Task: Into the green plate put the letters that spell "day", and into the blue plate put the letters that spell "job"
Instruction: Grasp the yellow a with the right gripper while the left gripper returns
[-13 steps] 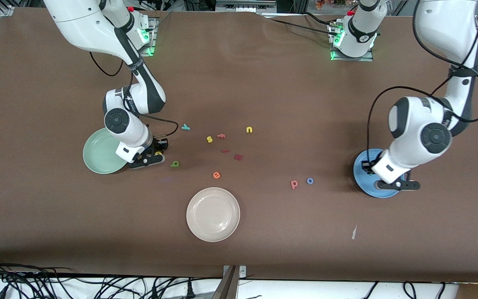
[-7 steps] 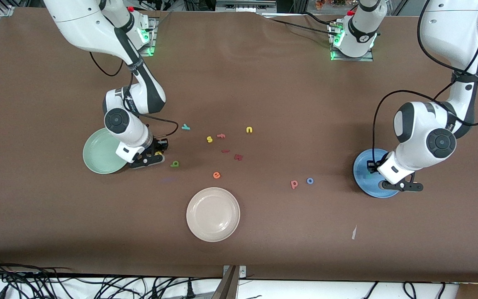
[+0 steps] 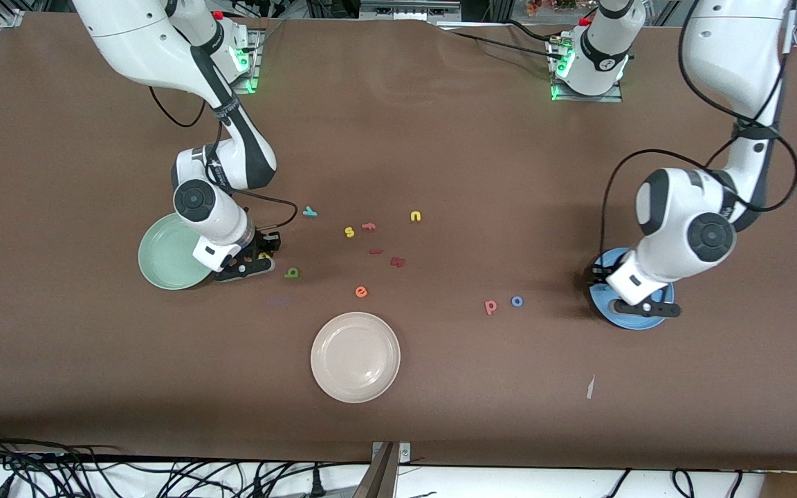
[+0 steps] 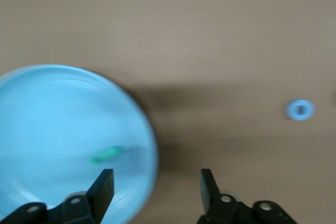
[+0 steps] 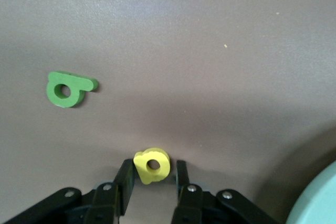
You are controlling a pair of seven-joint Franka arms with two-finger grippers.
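Two pincers are at work, one at each end of the counter. The right pincer (image 5: 152, 182) is down at the counter just beside the green plate (image 3: 167, 259), its fingers (image 5: 125, 179) narrowed onto the yellow round-bowled letter (image 5: 152, 165), which sits between the tips with its bowl hole facing up; whether it is lifted clear of the counter is hard to say. The dark green round-bowled letter (image 5: 67, 88) lies flat near it, toward the counter's middle, its stem running crosswise. The teal y (image 3: 310, 211) lies farther from the front camera than both.

The left pincer (image 4: 156, 187) hangs over the rim of the blue plate (image 4: 47, 108), fingers spread apart and holding nothing. A small teal piece, probably the teal hooked j (image 4: 106, 153), lies in that plate, blurred, its long axis slanting across the dish. The blue ring o (image 3: 517, 301) and the pink b/p shape (image 3: 490, 306) lie side by side on the counter, between the blue plate and the cream-white plate (image 3: 355, 357).
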